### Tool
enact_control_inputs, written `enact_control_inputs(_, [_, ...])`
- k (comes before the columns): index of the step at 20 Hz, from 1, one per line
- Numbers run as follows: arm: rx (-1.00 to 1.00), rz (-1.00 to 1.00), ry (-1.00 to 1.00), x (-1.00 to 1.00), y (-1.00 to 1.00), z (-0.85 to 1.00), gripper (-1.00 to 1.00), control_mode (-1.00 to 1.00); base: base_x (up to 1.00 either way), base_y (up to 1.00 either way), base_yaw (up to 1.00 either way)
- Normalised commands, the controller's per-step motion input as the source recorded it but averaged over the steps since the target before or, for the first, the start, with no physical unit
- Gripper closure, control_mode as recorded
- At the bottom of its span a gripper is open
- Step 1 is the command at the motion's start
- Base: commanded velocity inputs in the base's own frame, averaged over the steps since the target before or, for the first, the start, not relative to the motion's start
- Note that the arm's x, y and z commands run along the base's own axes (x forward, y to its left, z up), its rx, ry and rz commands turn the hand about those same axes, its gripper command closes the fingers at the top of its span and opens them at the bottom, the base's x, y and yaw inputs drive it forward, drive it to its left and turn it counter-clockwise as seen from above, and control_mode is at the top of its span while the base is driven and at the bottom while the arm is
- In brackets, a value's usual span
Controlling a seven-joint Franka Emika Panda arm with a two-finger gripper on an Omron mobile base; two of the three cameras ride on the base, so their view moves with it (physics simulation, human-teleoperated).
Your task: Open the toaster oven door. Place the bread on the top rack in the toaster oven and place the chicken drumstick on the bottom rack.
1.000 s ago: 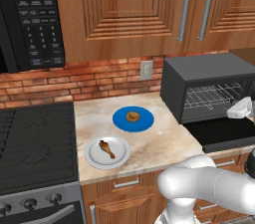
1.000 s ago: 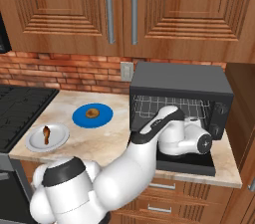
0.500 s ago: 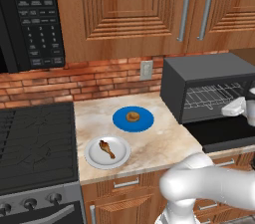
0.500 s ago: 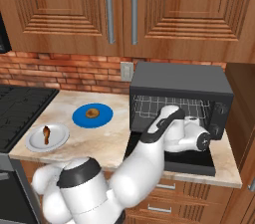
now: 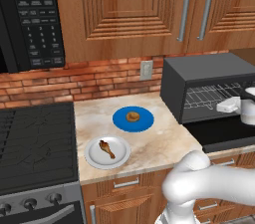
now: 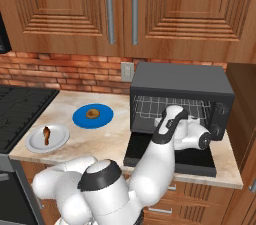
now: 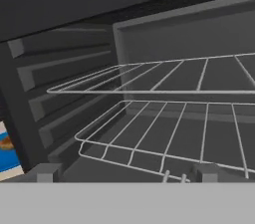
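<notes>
Two fingers (image 7: pixel 124 173), spread wide and empty, have moved slightly closer to the toaster oven (image 6: pixel 182 86) racks.

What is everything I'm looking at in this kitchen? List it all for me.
toaster oven: one, dark grey, right on the counter
toaster oven door: one, dark, folded down flat
wire racks: two, silver, inside the oven, bare
bread: one, golden-brown, on the blue plate
chicken drumstick: one, reddish-brown, on the white plate
microwave: one, black, upper left
stove: one, black, left of the counter
cabinets: brown wood, above
wall outlet: one, pale, on the brick wall
hand: one, open, facing the oven's mouth
</notes>
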Motion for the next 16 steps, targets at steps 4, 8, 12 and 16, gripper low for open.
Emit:
enact_control_inputs(4, [0.0, 0.0, -0.04, 0.21, -0.01, -0.17, -1.0, -1.0, 0.0, 0.0, 0.0])
enact_control_inputs(8, [-0.03, 0.0, 0.0, 0.22, 0.01, -0.08, -1.0, -1.0, 0.0, 0.0, 0.0])
enact_control_inputs(12, [-0.12, 0.0, -0.02, 0.15, 0.06, -0.08, -1.0, -1.0, 0.0, 0.0, 0.0])
enact_control_inputs(16, [-0.09, 0.0, 0.0, 0.23, 0.0, -0.09, -1.0, -1.0, 0.0, 0.0, 0.0])
